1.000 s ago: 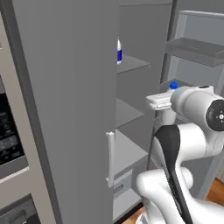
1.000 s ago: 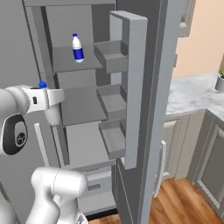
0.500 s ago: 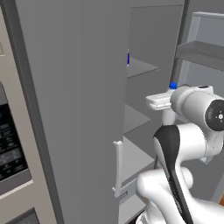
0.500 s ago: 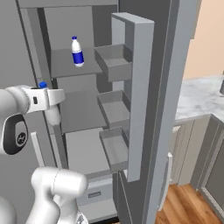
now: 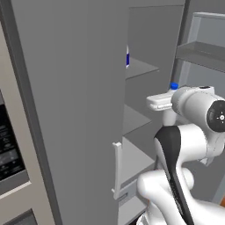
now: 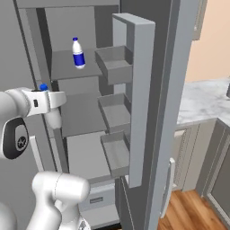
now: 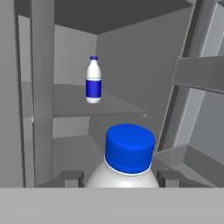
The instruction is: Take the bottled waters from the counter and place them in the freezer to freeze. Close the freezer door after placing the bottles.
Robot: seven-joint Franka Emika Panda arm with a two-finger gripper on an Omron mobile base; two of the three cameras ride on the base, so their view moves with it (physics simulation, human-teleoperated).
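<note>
Whole picture slid since a moment ago: base rolled nearer the freezer [image 6: 81,121], camera moved, not the things. Gripper [image 7: 118,179] kept the same pose, clamped on the plain bottle [image 7: 127,157], so bottle number two now closer to going in.

Left of the freezer shelves: big flat grey door [image 5: 70,101] with a pale bar handle [image 5: 117,169], blocking much of the left base view. Further left of that, a dark microwave or oven panel [image 5: 9,154].

Inside the freezer, top shelf [image 6: 72,72]: labelled bottle [image 6: 78,53] standing upright, already put away. Lower down, just in front of the middle shelf [image 6: 83,114]: plain bottle with blue cap [image 6: 43,87] held upright between the two dark finger tips [image 7: 72,178].

Right of the shelves: freezer door [image 6: 152,112] swung wide open, three bins on its inside. Right of that door: marble counter [image 6: 202,99] over beige cabinets, wood floor [image 6: 188,211] below, peach wall behind.

Left to do, by the look of it: set this bottle on a shelf, let go, shut the door.
</note>
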